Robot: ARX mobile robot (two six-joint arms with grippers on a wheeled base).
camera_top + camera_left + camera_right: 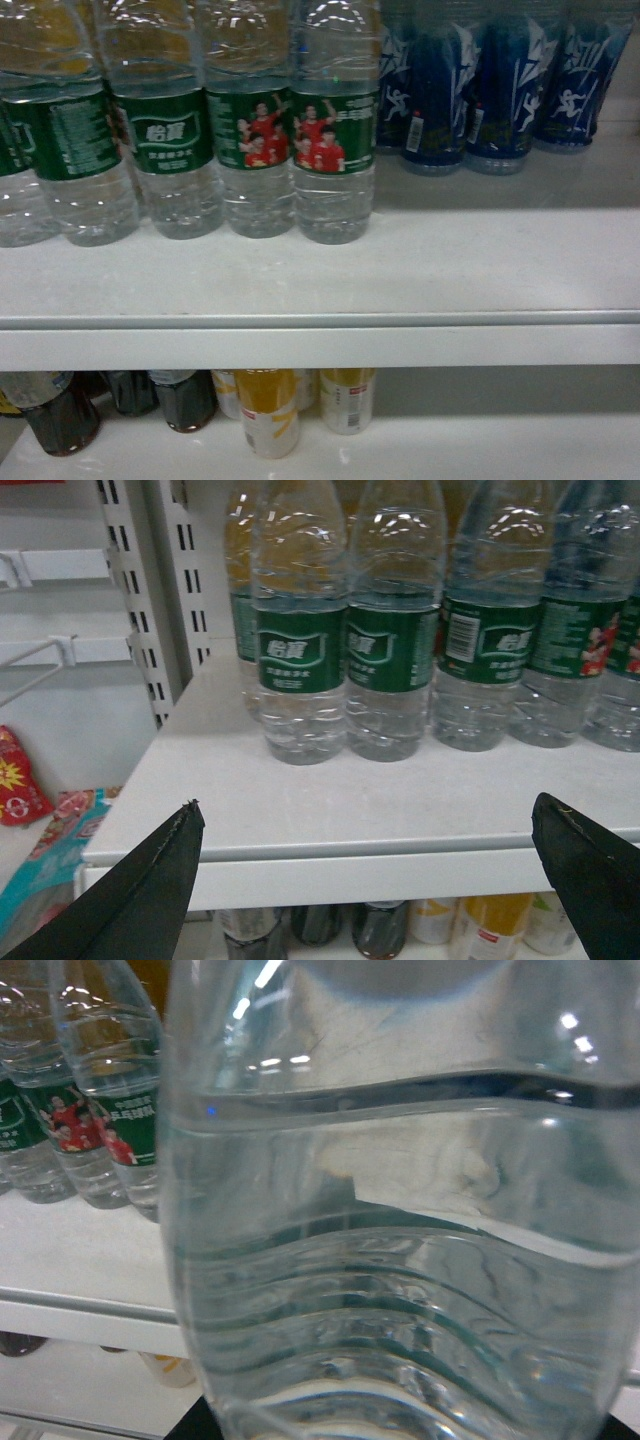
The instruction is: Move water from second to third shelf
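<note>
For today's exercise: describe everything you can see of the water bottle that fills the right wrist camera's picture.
The water bottle fills nearly the whole right wrist view, very close to the lens. It is clear, ribbed plastic with wavy horizontal ridges, and its water line shows as a dark band near the top. It looks upright. No label, cap or base is visible. Behind it at left, green-labelled bottles stand on a white shelf. The right gripper appears to hold it; the dark tips of its fingers show at the picture's bottom edge.

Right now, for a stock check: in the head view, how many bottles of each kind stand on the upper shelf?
Water, green label: 5 (the leftmost is cut by the picture's edge)
Blue bottles: 4
Total: 9
</note>
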